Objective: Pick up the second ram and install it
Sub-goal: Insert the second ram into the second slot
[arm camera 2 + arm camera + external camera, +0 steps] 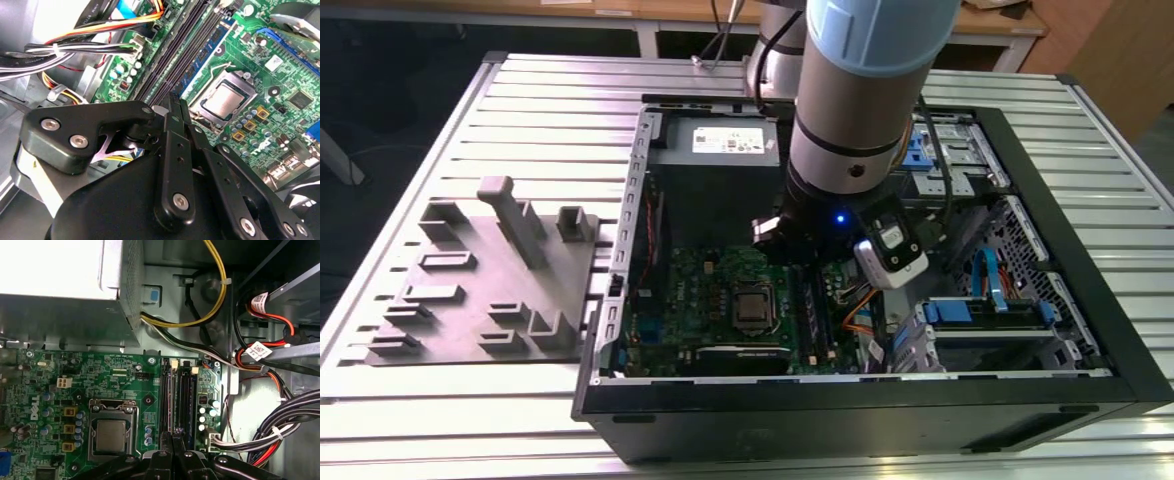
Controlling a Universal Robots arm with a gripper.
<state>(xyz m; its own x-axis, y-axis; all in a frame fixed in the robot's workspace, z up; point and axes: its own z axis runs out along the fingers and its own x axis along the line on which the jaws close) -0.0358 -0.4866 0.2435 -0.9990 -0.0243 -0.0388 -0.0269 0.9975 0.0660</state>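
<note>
My gripper (pixel 803 256) is low inside the open computer case, over the memory slots to the right of the processor socket (pixel 110 434). Its two black fingers (pixel 173 107) are shut, tips together, in both wrist views. A long blue-green stick with dark chips, the second ram (pixel 211 49), stands on edge in the slot row nearest the socket. My fingertips (pixel 171 436) are at one end of that row. I cannot tell whether they touch the stick, but they do not pinch it. The black slot rails (pixel 187 395) run alongside it.
The green motherboard (pixel 707 300) fills the case floor. Bundled black, orange and yellow cables (pixel 75 47) run past the slots, and the power supply (pixel 720 145) sits at the far end. Blue drive brackets (pixel 987 300) are on the exterior view's right. A grey fixture block (pixel 494 280) lies on the table to the left.
</note>
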